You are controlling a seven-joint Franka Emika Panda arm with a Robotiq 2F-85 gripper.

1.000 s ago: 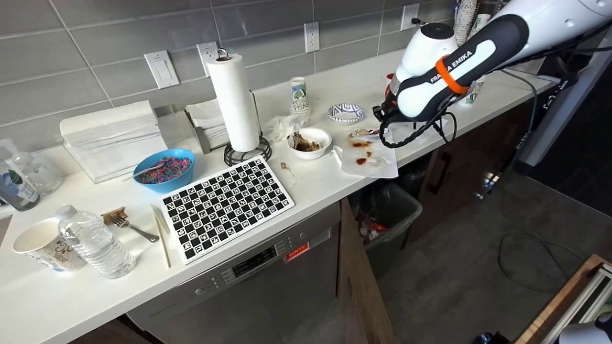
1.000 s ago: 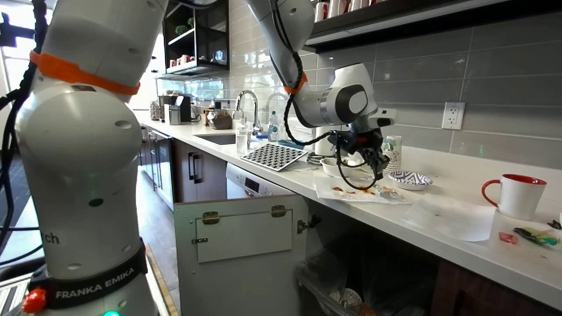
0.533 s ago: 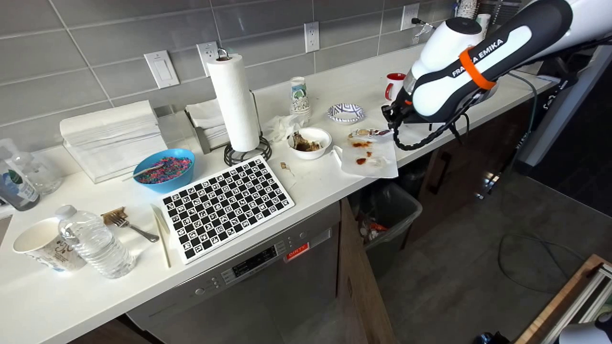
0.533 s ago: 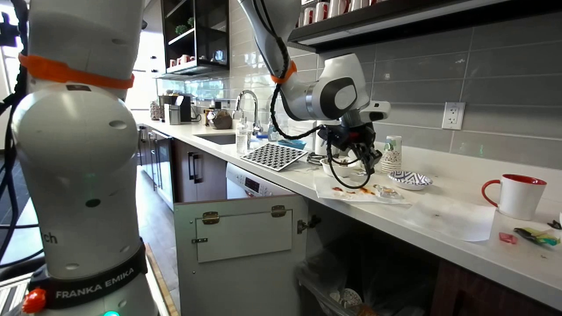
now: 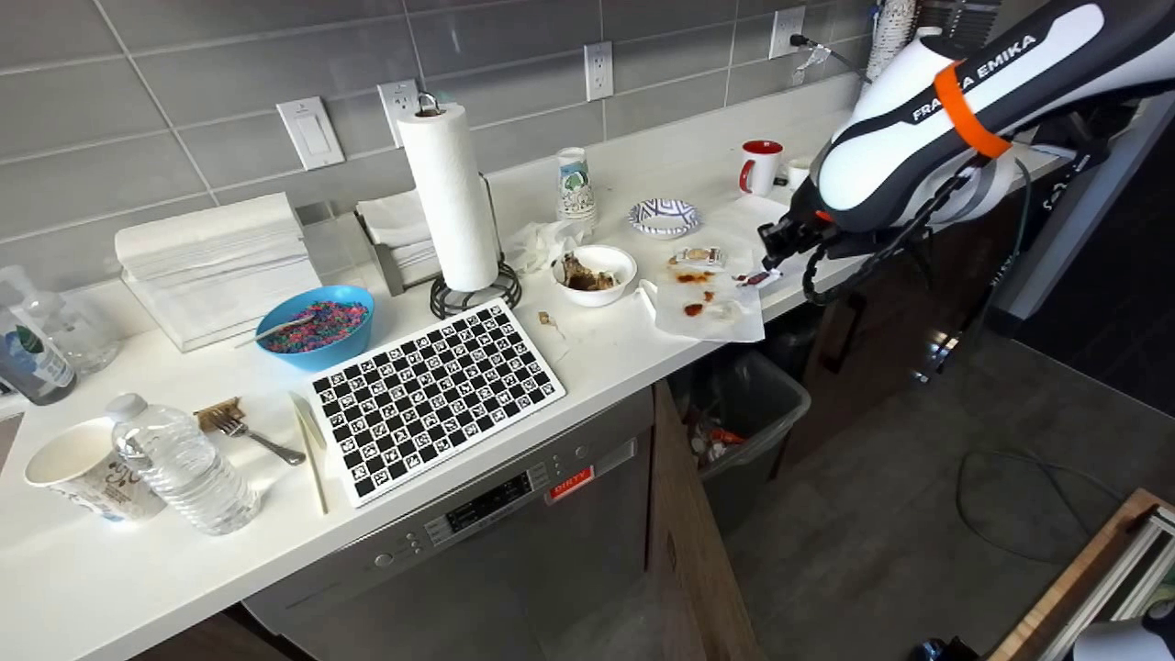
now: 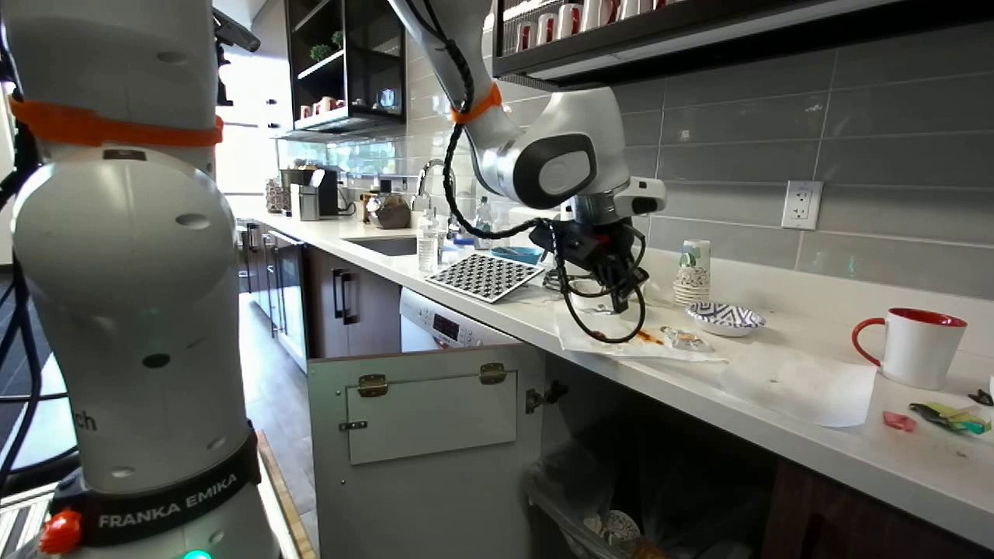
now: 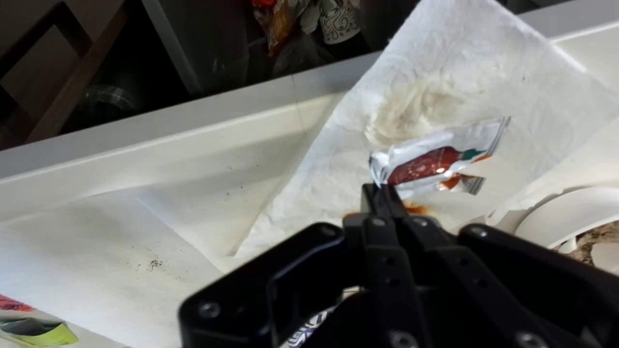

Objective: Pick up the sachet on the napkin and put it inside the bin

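My gripper (image 7: 382,193) is shut on one end of a white sachet (image 7: 425,166) printed with a red bottle. The sachet (image 5: 753,278) hangs from the fingertips (image 5: 773,252) above the right edge of the napkin in an exterior view. The white napkin (image 5: 675,317) lies on the counter with red-brown stains and overhangs the front edge; it also shows in the wrist view (image 7: 329,183). The gripper (image 6: 627,295) hides the sachet in an exterior view. The dark bin (image 5: 785,413) stands low in the open cabinet, with rubbish inside; its rim (image 6: 563,522) shows too.
A second wrapper (image 5: 699,257) lies on the napkin's far side. A white bowl (image 5: 597,292), a patterned plate (image 5: 663,218), paper cups (image 5: 576,188) and a red-white mug (image 5: 760,168) stand around. An open cabinet door (image 6: 427,450) stands beside the bin. The counter's front edge (image 6: 745,423) lies above it.
The gripper has moved right in one exterior view and left in the other, away from the wall, carrying the sachet. The mug has come into full view. The second wrapper stays put.
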